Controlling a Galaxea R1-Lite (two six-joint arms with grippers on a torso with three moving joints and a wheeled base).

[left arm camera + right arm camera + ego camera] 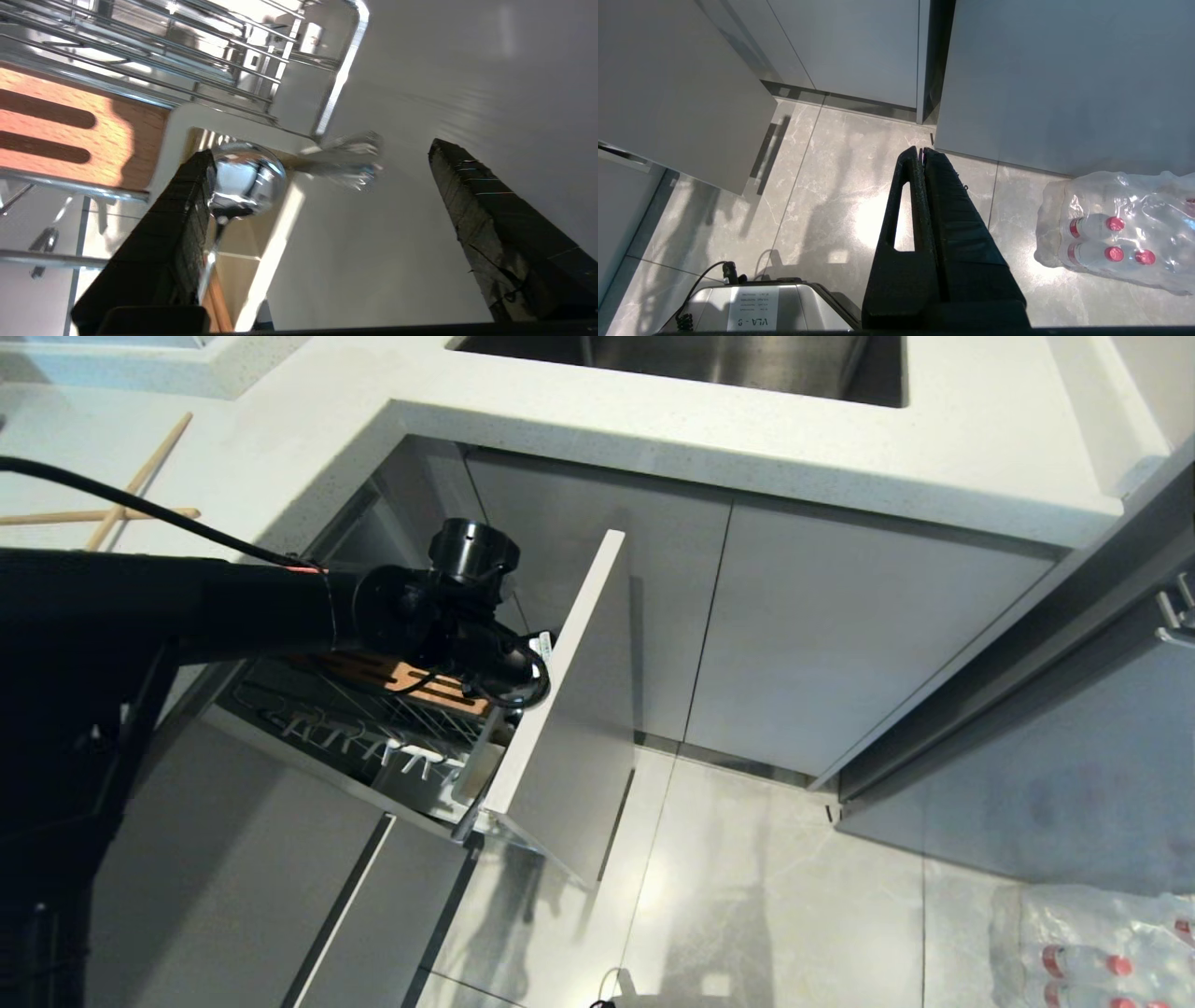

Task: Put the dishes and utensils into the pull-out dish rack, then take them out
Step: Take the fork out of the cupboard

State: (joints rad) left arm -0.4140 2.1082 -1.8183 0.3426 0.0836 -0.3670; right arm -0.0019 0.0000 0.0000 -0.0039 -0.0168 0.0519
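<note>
- Two black fingers of our left gripper (322, 186) are standing wide apart in the wrist view, released, and we are gripping nothing.
- We are seeing the spoon (247, 179) just beside one finger (187, 219), bowl end up and handle running down into the white cutlery holder (187, 126) of the pull-out dish rack (560, 709); whether finger and spoon are touching, we cannot tell.
- We are judging the spoon to be light, stiff and glossy, so likely slippery. For unloading, we are advising a pinch across the slim neck just below the bowl, not on the rounded bowl, which could squirt out of flat pads.
- We are noting tight room here: the holder's rim on one side, the rack's flat front panel just beside the other finger, and the chrome wire basket (224, 60) with the wooden slotted insert (60, 126) beyond. The open path, in our judgement, is straight up out of the holder.
- We are keeping the right gripper (921, 154) parked over the floor with its fingers pressed together, near a pack of bottles (1111, 233).
- Farther off, we are seeing the chopsticks (121, 495) lying crossed on the countertop (747, 420), well apart from the rack and not yet loaded. They are thin, light and apt to roll; we are advising a grasp near mid-length. The plate and bowl are not in view.
</note>
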